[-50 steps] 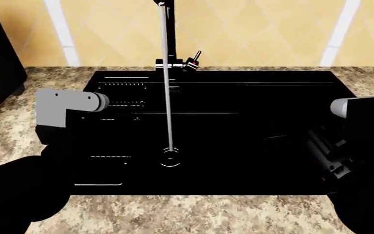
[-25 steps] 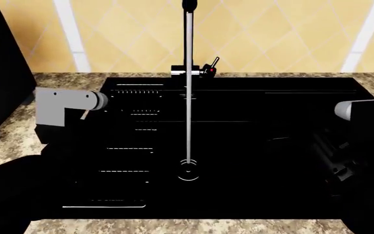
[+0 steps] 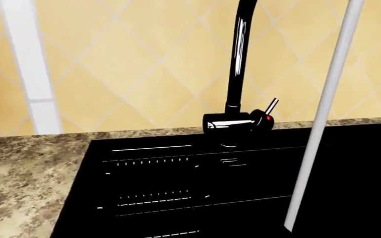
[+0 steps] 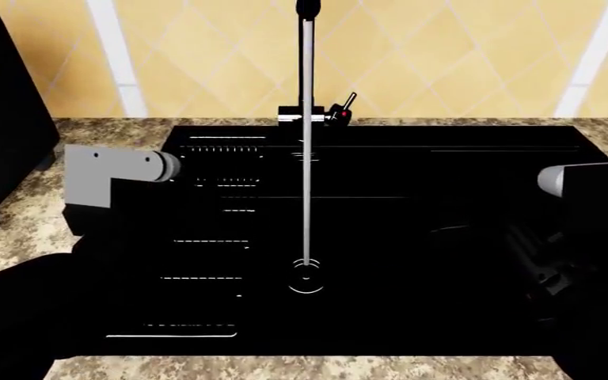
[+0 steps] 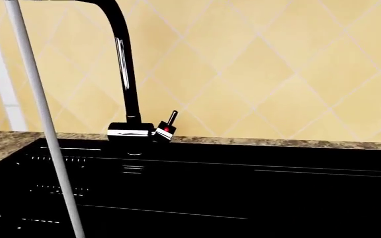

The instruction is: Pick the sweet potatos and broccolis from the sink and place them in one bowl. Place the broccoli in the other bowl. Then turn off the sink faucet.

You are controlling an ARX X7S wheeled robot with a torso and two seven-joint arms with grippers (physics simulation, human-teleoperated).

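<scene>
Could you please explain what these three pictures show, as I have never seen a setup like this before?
These are simulator renders from a wheeled robot with two arms. The head view looks down from the robot's head: the grey-and-black shapes at the sides are its left arm and right arm. The other two pictures come from cameras near each gripper, both facing the wall.

All three show a black sink set in a speckled stone countertop, with yellow tiles behind. The black faucet has a small lever with a red dot. The pale line is the water stream, running into the drain.

The basin renders so dark that no vegetables or bowls show. Neither gripper's fingers are visible, so nothing can be seen held.
</scene>
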